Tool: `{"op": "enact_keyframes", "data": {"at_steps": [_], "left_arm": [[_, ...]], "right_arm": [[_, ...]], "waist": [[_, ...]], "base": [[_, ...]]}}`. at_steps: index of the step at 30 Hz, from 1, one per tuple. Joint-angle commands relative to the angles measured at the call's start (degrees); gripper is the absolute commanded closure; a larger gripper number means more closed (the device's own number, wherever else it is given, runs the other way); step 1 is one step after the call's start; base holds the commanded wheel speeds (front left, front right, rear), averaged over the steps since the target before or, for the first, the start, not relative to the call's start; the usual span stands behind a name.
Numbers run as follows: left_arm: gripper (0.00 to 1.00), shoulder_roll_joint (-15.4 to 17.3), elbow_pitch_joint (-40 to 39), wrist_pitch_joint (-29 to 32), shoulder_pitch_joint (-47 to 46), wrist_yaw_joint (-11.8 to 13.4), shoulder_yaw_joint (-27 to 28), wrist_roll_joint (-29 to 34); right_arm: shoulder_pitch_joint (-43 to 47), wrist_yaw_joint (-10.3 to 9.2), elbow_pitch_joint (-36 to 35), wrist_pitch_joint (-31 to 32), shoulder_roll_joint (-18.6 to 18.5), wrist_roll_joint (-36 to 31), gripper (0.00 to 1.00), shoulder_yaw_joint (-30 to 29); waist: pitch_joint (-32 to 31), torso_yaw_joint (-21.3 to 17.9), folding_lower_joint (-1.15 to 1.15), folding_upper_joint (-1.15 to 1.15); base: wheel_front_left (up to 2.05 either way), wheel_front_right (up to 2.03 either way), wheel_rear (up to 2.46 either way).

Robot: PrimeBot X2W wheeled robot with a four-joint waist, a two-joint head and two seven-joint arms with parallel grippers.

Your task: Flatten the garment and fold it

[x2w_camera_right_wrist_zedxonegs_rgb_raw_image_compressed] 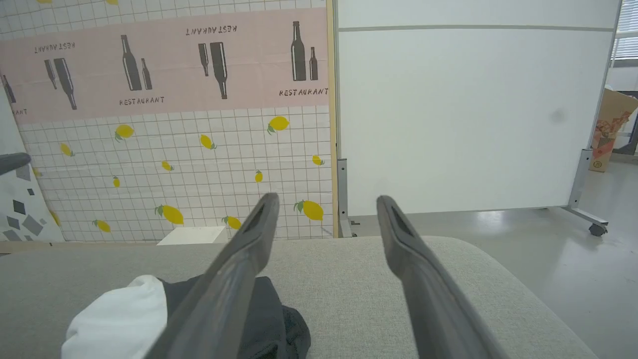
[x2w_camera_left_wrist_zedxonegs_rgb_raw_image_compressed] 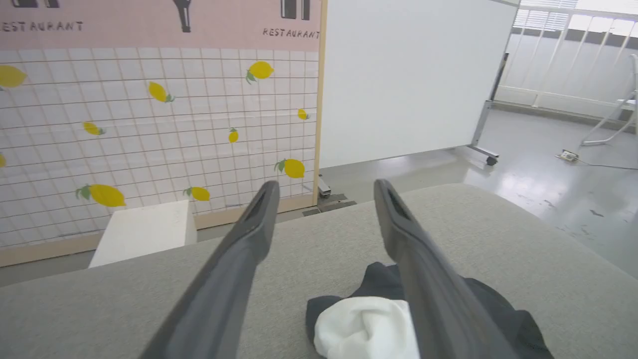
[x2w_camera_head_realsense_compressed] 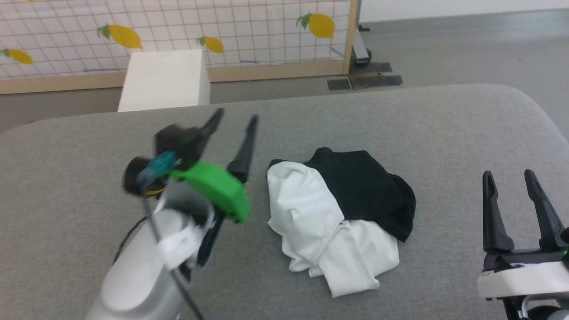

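Head view first: the garment (x2w_camera_head_realsense_compressed: 311, 209) lies in a crumpled heap on the grey padded counter (x2w_camera_head_realsense_compressed: 444, 129), roughly mid-surface. Its black section is bunched over the far and right part of the heap. The white panel spills out along the left side and toward the near edge. It is neither flattened nor folded, and nothing touches it.

I see my left gripper (x2w_camera_head_realsense_compressed: 235, 116) raised to the left of the garment, close beside it but clear of the cloth. It looks blurred here, with the green wrist collar (x2w_camera_head_realsense_compressed: 213, 186) below the fingers. The jaws stand wide apart with nothing between them. From the left wrist view the left gripper (x2w_camera_left_wrist_zedxonegs_rgb_raw_image_compressed: 325, 187) shows the same spread. The garment (x2w_camera_left_wrist_zedxonegs_rgb_raw_image_compressed: 364, 324) sits low in that view, between and under the two fingers, with the white lump in front of the dark fabric.

My right gripper (x2w_camera_head_realsense_compressed: 508, 175) sits well to the right of the garment, near the counter's front edge, fingers upright. Its jaws are also spread and empty. In the right wrist view the right gripper (x2w_camera_right_wrist_zedxonegs_rgb_raw_image_compressed: 327, 199) points over bare counter. The garment (x2w_camera_right_wrist_zedxonegs_rgb_raw_image_compressed: 119, 319) is off to the lower left, partly behind one finger.

Beyond the garment, past the counter's far edge, a white box (x2w_camera_head_realsense_compressed: 164, 80) stands on the floor. Behind the box is a lemon-print screen (x2w_camera_head_realsense_compressed: 222, 26).
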Motion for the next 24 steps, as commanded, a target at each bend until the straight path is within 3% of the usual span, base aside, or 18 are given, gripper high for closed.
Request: {"op": "enact_keyframes", "data": {"at_steps": [1,8,13,16,24], "left_arm": [[0.00,1.6,-2.8,-1.5,3.4,1.6,0.9,1.1],[0.00,6.6,-15.9,-9.6,17.4,6.1,5.1,2.1],[0.00,8.4,-19.1,-12.8,25.1,9.0,6.4,4.4],[0.00,8.3,-18.8,-13.8,28.7,10.7,6.7,5.8],[0.00,5.3,-19.0,-14.8,29.8,10.7,7.2,5.9]], "right_arm": [[0.9,-0.10,-0.1,0.0,0.1,0.5,0.00,0.0],[1.8,-0.10,0.1,-0.7,0.1,1.7,0.00,-0.5],[2.2,-0.10,1.0,-1.1,0.1,2.2,0.00,-0.6],[2.4,-0.10,1.7,-1.2,0.1,2.8,0.00,-0.9],[-1.2,-0.10,0.8,3.2,-0.9,4.5,0.00,-1.6]], "waist": [[-1.2,1.5,0.00,0.00],[0.4,2.3,0.00,0.00],[1.2,3.0,0.00,0.00],[1.5,3.4,0.00,0.00],[4.8,4.3,0.00,0.00]], "base": [[0.00,0.00,0.00],[0.00,0.00,0.00],[0.00,0.00,0.00],[0.00,0.00,0.00],[0.00,0.00,0.00]]}}
